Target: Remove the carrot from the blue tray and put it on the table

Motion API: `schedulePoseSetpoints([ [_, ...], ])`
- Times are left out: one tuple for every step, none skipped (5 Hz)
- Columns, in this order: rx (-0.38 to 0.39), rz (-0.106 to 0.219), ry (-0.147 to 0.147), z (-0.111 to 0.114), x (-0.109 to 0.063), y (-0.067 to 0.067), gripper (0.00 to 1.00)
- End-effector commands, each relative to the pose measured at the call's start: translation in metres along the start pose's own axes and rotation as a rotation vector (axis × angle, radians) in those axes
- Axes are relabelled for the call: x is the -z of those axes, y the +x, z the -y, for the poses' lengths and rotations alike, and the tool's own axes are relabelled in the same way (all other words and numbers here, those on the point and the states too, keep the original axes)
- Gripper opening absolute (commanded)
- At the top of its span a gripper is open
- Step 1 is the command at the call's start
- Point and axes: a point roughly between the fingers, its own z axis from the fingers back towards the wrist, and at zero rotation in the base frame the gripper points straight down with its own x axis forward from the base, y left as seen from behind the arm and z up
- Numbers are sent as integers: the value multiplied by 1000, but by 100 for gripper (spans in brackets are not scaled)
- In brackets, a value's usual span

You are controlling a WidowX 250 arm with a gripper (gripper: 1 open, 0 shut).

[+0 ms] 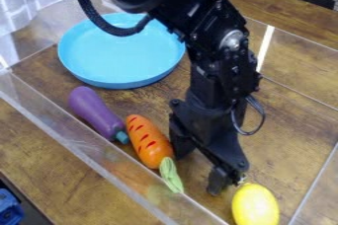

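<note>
Three toy vegetables lie along the near edge of the table point(284, 91), close against the clear acrylic wall point(79, 140); the carrot point(150, 142) is the middle one, orange with dark ridges, lying flat on the dark wood planks with its green leafy top point(173, 176) pointing toward the front right; it sits well outside the blue tray point(119, 53), which stands bare of any vegetable toward the back left, its raised rim partly hidden by the arm. Just to the carrot's left is the purple eggplant point(97, 112), its lower end nearly touching the carrot's blunt end; off to the right, near the bottom corner, rests the yellow lemon point(255, 206), a little apart from the leaves.

Above all this the black robot arm point(199, 32) bends down from the upper left; the gripper point(208, 166) points straight down at the tabletop, just to the right of the carrot and close above the lemon; its jaws stand spread wide with nothing between them, one finger point(223, 177) reaching down just beside the lemon's upper edge; whether that finger actually touches the lemon I cannot tell from where I stand.
</note>
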Motion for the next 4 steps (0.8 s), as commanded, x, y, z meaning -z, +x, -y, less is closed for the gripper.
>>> schedulePoseSetpoints([
  [34,67,-6,13,-14,9,100],
  [49,76,-8,22,-14,11,100],
  [57,82,-11,26,-14,12,100],
  [62,88,-14,29,-14,15,100],
])
